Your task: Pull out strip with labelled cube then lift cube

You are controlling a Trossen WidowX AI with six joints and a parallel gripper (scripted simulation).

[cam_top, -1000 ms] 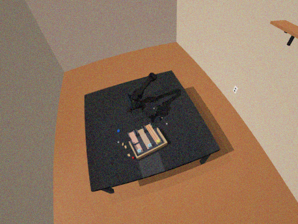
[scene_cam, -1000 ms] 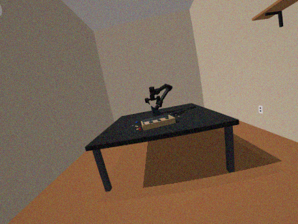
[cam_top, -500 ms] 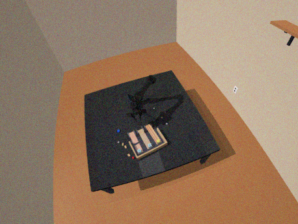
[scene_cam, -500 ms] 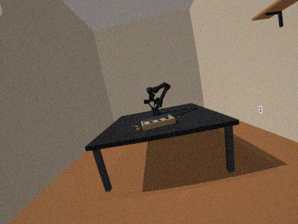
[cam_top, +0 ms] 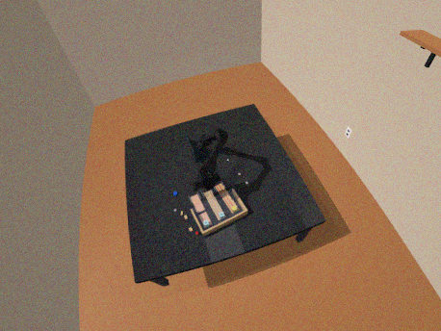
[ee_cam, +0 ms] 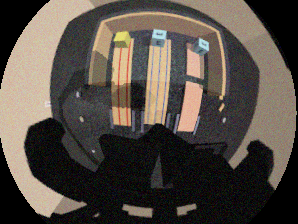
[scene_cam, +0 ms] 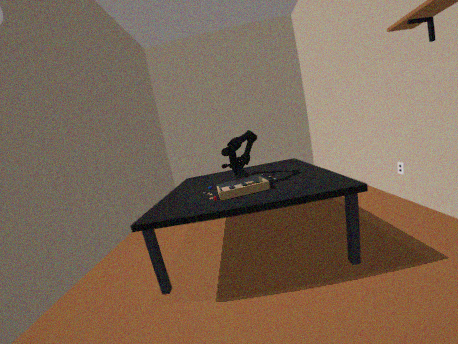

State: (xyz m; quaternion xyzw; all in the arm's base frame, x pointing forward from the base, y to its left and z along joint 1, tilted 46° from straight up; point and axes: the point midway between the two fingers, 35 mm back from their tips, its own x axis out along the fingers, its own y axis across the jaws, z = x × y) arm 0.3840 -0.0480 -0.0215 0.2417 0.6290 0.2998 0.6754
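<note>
So the arm [cam_top: 208, 153] is bent down over the near edge of the shallow wooden tray [cam_top: 221, 225], which sits roughly mid-bench, a bit toward the front. There's lots of bare dark bench [cam_top: 154, 241] on all sides of it, and the bench edges are well away from the tray. The end effector [ee_cam: 154, 137] is pinched fully shut right at the near end of the middle strip [ee_cam: 157, 86]; whether it has caught the thin strip end I can't tell, since its dark bulk hides the contact.

From the wrist view, three strips lie side by side in the tray. The left one [ee_cam: 121, 90] carries a yellow cube [ee_cam: 123, 38] at its far end. The middle one carries a light blue cube [ee_cam: 158, 35]. The right strip [ee_cam: 193, 92] has a dark gap across it and another bluish cube [ee_cam: 201, 46]. Both bluish cubes are labelled; the yellow one is not. All three cubes sit close to the tray's far wall.

A blue ball [cam_top: 175, 193] and a scatter of small coloured bits [cam_top: 184, 216] lie on the bench just beside the tray.
</note>
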